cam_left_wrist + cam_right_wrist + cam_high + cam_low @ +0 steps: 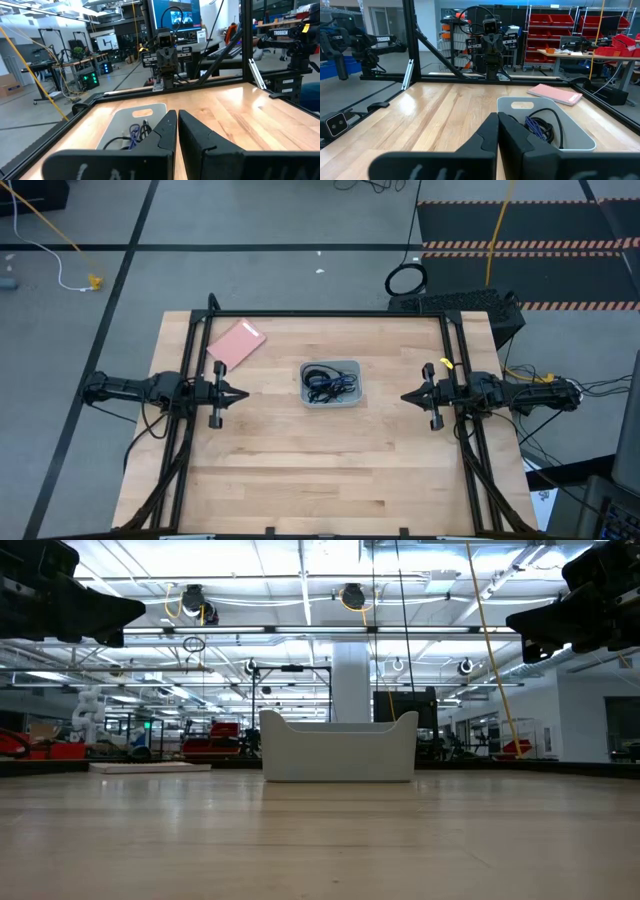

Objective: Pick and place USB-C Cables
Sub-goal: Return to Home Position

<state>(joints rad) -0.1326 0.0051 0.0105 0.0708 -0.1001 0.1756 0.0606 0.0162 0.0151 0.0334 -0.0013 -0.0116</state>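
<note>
A grey bin (331, 384) sits at the table's middle and holds the coiled USB-C cables: a black one (318, 374) and a purple-blue one (328, 389) show, tangled together; a third I cannot pick out. The left wrist view shows the cables (134, 135) inside the bin, and so does the right wrist view (542, 127). My left gripper (243, 394) hovers shut left of the bin, pointing at it. My right gripper (405, 397) hovers shut right of the bin, pointing at it. Both touch nothing.
A flat pink pad (236, 344) lies on the table toward the far left. A black frame (330, 313) runs along the table's far edge and sides. Bare wood stretches between the bin and the near edge. A thick black cable ring (405, 279) lies on the floor beyond.
</note>
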